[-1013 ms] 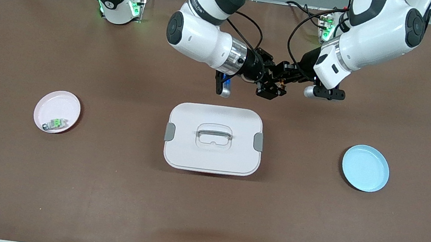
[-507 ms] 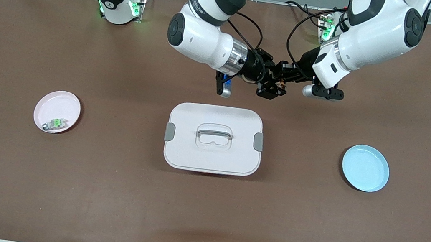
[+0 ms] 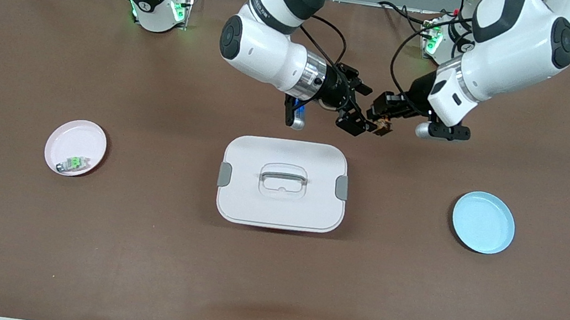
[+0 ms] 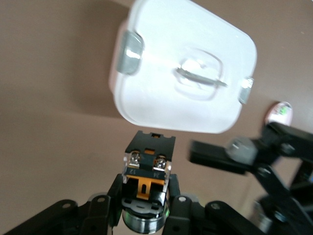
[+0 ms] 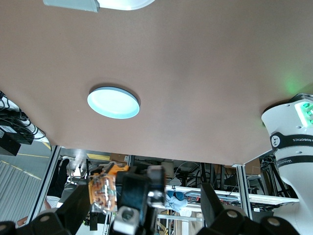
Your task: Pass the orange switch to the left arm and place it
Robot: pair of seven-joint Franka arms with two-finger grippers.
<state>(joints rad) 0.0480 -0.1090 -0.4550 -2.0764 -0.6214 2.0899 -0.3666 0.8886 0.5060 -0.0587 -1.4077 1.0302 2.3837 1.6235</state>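
Observation:
The orange switch (image 3: 383,125) is a small black block with an orange part, held up in the air by my left gripper (image 3: 382,117), which is shut on it. In the left wrist view the orange switch (image 4: 146,164) sits between the fingers of the left gripper (image 4: 145,190). My right gripper (image 3: 359,108) hangs close beside it with its jaws wide open and nothing in them; the switch has just left its jaws. In the right wrist view the orange switch (image 5: 102,191) shows in front of the open right gripper (image 5: 142,210). Both hands hang over bare mat beside the white box (image 3: 282,183).
A pink plate (image 3: 73,137) holding a small grey-and-green component (image 3: 73,164) lies toward the right arm's end of the table. A blue plate (image 3: 483,222) lies toward the left arm's end. The arms' bases stand along the table edge farthest from the front camera.
The right gripper has opened and let go of the switch. The left arm has just begun to draw away toward its own end of the table with the switch in its grip.

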